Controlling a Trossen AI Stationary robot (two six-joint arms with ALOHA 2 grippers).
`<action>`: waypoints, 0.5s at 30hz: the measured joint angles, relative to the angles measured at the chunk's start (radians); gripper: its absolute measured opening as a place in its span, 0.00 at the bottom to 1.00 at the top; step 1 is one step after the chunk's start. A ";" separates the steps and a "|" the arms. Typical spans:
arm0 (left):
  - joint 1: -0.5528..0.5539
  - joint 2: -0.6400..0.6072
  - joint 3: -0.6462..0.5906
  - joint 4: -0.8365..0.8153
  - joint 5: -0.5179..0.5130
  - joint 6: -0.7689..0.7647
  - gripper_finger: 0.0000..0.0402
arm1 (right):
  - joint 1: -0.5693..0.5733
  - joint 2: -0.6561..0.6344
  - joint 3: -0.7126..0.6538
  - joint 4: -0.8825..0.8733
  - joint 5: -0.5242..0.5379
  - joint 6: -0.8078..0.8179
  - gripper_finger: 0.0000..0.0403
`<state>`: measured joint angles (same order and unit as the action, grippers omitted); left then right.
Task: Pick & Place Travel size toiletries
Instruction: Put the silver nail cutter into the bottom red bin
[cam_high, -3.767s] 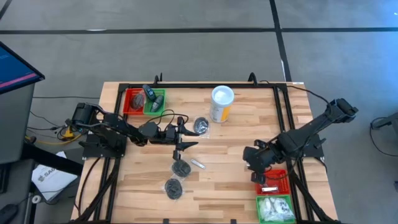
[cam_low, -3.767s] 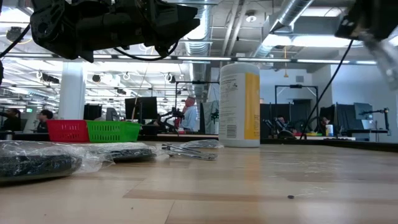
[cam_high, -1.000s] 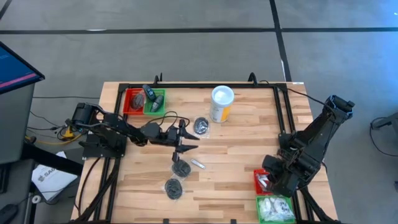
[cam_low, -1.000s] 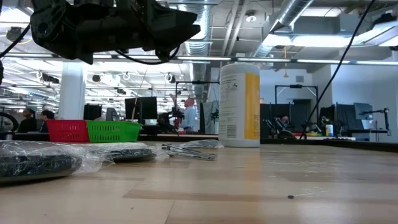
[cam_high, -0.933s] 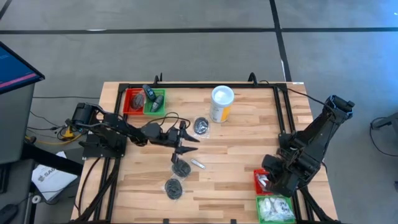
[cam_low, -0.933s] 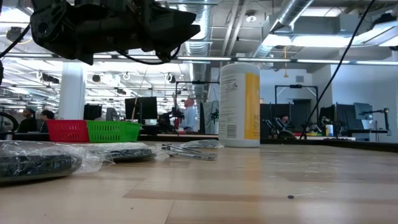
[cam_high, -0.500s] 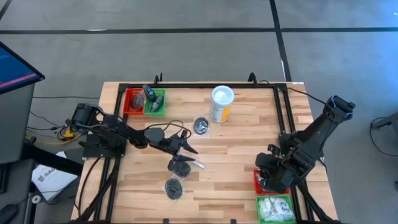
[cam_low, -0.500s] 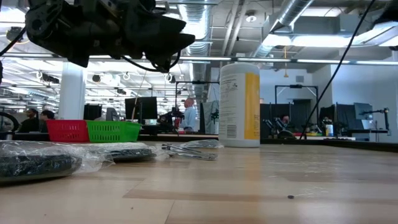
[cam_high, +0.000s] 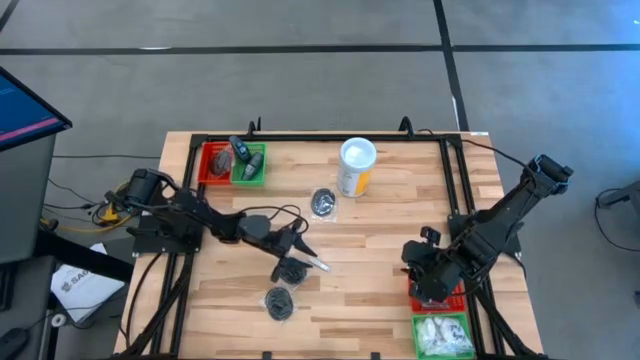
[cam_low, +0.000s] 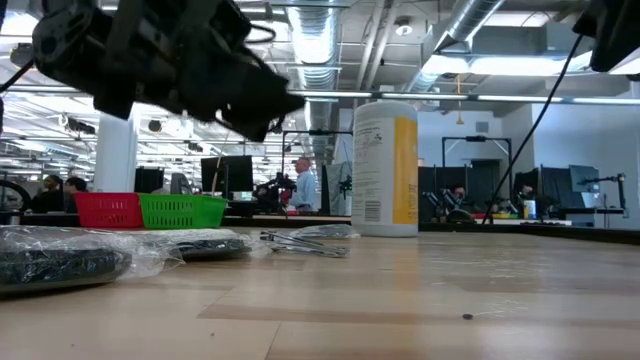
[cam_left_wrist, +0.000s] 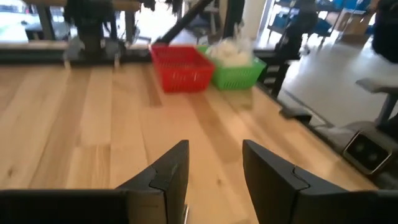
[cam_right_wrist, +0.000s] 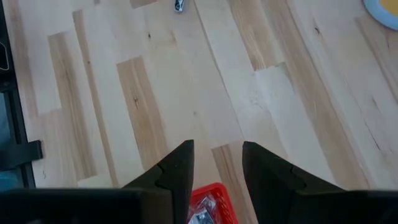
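Three dark pucks in clear wrap lie flat on the table (cam_high: 323, 202) (cam_high: 290, 270) (cam_high: 278, 303). A silvery tube (cam_high: 318, 264) lies beside the middle puck. My left gripper (cam_high: 303, 256) hangs open well above that puck and tube, touching neither; its wrist view shows open fingers (cam_left_wrist: 214, 174) over bare wood. My right gripper (cam_high: 415, 262) is open and empty (cam_right_wrist: 214, 168), over the table just left of the near red basket (cam_high: 438, 292). White packets fill the near green basket (cam_high: 442, 335). A small dark bottle (cam_high: 240, 151) sits in the far baskets.
The yellow canister with white lid (cam_high: 356, 167) stands upright far of centre. A red basket (cam_high: 215, 163) and a green basket (cam_high: 251, 164) sit at the far left corner. Black frame rails run along the table's left and right edges. Bare wood lies between the two grippers.
My left gripper has moved toward the near edge and down, tipping its fingers toward the middle puck and the tube. My right gripper is almost where it was. The toiletries have stayed in place.
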<state>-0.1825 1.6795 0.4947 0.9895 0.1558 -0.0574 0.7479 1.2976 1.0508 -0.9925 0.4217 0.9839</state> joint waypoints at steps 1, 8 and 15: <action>0.000 0.017 0.002 0.000 0.000 0.000 0.35 | 0.000 0.000 0.000 0.001 0.000 0.000 0.31; 0.005 0.129 0.037 0.000 -0.001 0.000 0.35 | 0.001 0.000 0.000 0.003 0.000 0.000 0.31; 0.019 0.184 0.043 0.001 -0.002 0.000 0.35 | 0.001 0.000 0.000 0.004 0.000 0.000 0.31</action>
<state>-0.1633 1.8636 0.5377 0.9905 0.1540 -0.0578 0.7490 1.2976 1.0508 -0.9881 0.4213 0.9836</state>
